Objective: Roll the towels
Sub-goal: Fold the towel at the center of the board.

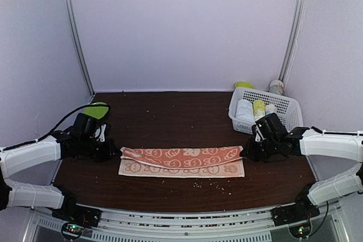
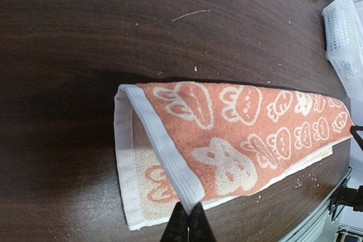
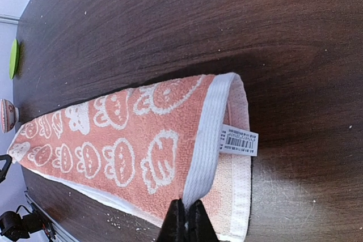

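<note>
Dark wood table (image 1: 170,111), pale lilac walls (image 1: 187,26); orange towel (image 1: 181,161) folded lengthwise at front centre, left gripper (image 1: 117,152) and right gripper (image 1: 245,152) clamped on its end hems. Only from right wrist: barcode tag (image 3: 238,140).

Left hand (image 2: 189,207), right hand (image 3: 186,203): both pinched tight.

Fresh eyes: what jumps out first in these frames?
An orange cloth towel with cream animal patterns lies stretched across the middle of the dark table, folded lengthwise. The left jaws and right jaws are each shut on a white-hemmed corner at its opposite ends. A white plastic basket of rolled cloths sits at the far right.
</note>
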`<state>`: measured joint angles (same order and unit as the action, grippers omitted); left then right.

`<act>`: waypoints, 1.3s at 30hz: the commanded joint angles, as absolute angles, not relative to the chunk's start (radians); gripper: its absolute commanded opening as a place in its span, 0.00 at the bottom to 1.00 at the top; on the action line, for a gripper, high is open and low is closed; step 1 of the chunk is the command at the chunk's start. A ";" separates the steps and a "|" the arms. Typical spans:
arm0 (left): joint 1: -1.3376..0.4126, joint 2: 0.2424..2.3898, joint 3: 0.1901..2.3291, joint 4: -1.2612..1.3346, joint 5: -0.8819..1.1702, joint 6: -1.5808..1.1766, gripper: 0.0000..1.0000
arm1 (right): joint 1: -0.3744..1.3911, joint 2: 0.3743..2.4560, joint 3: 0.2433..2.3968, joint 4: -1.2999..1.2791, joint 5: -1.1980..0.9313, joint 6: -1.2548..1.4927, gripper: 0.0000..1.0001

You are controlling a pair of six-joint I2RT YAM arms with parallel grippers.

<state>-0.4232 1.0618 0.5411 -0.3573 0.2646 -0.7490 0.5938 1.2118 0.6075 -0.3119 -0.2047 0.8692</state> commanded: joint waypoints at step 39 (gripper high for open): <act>-0.417 1.026 0.515 -0.403 0.193 -0.708 0.00 | 0.695 1.131 0.486 -0.320 -0.125 0.929 0.00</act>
